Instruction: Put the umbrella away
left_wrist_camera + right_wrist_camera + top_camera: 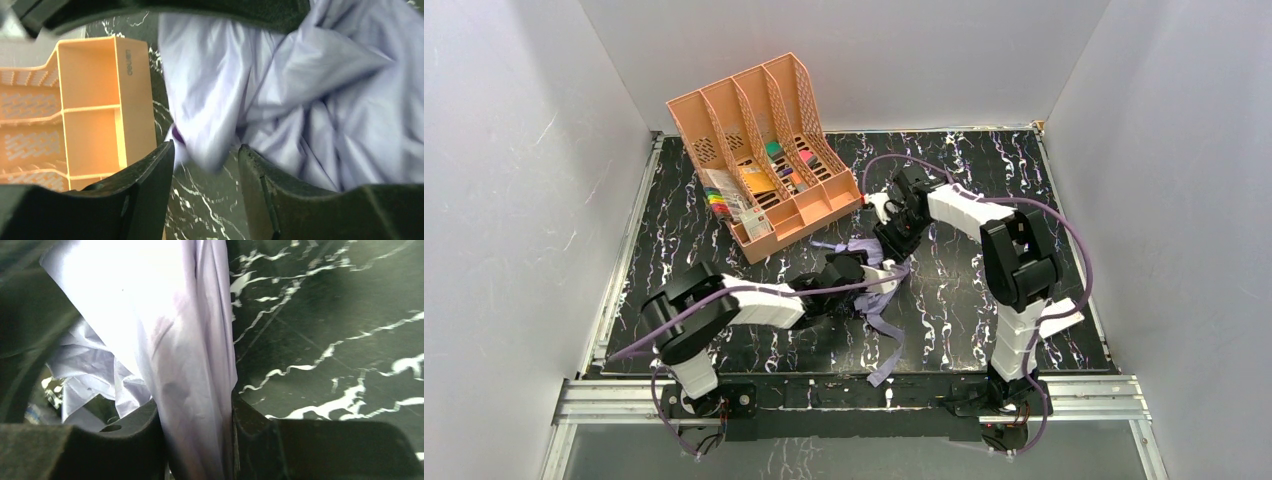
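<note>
The right claw [199, 415] gripped the umbrella [310, 100]; the left claw [206, 162] stood released around a fold. Gathering seemed in hand; next, the left should clench.

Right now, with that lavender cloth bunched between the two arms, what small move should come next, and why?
Probably the left end effector should close. Its fingers stand apart with a fold of the pale lavender fabric umbrella hanging between them, while the right end effector is clamped on the fabric.
</note>
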{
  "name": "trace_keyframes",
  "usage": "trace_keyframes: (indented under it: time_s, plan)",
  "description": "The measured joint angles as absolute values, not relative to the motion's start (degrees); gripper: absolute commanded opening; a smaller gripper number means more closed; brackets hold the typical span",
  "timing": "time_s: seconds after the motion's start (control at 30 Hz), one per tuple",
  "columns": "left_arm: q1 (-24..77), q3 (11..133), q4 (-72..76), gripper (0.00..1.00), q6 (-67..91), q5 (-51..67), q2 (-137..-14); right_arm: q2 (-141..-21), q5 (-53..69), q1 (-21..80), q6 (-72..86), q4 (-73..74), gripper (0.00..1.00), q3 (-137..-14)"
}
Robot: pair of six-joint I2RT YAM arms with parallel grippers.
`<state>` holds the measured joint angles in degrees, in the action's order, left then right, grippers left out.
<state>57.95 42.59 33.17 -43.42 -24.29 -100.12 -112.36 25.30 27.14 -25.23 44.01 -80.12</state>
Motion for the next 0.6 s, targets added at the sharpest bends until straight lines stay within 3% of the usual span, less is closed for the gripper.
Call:
trace_keyframes:
  time_s: [0.43,0.6]
  plan:
    - [57.41,35.07,21.52,0.59,-23.27,-23.64,-71.24,-100.51,13.93,27.83,-22.70,19.77,0.07,-63.13]
    - [50.04,35.09,16.32,0.60,-13.80,-20.47,-65.25,-97.71,9.39,29.76,-26.30,11.90,0.07,-57.91]
